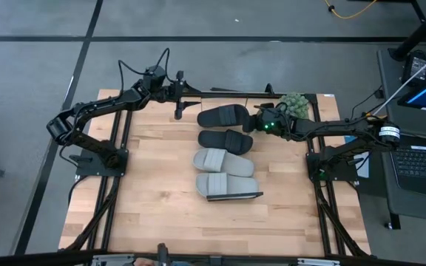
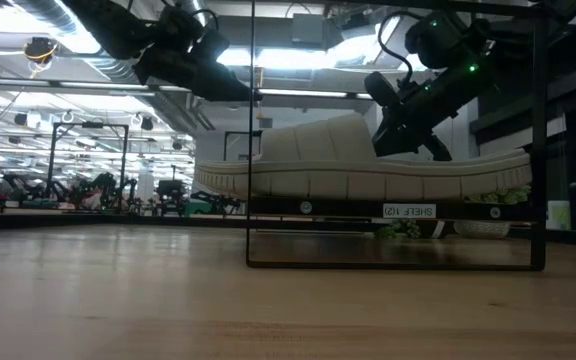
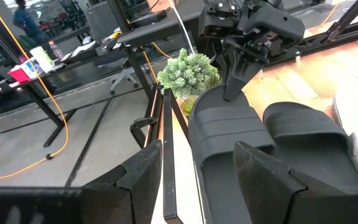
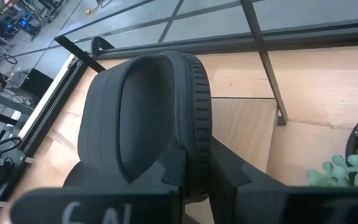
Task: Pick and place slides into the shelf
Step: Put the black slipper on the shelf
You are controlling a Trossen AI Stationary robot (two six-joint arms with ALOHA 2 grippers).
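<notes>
The right gripper point(image 1: 261, 122) is pinching the far black slide point(image 1: 224, 116) by its end nearest the plant point(image 1: 294, 104), long axis running away from the plant; the left gripper point(image 1: 177, 111), fingers apart, is hovering opposite

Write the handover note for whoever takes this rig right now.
Right gripper: shut on the far black slide, pinching its edge by the potted plant.
Left gripper: open, empty, near the table's far edge beside that slide.
Second black slide and two grey slides lie in a row on the shelf.
Left to do: release the held slide.

Two black slides point(image 1: 224, 116) and two grey slides point(image 1: 217, 159) lie in one row.
</notes>
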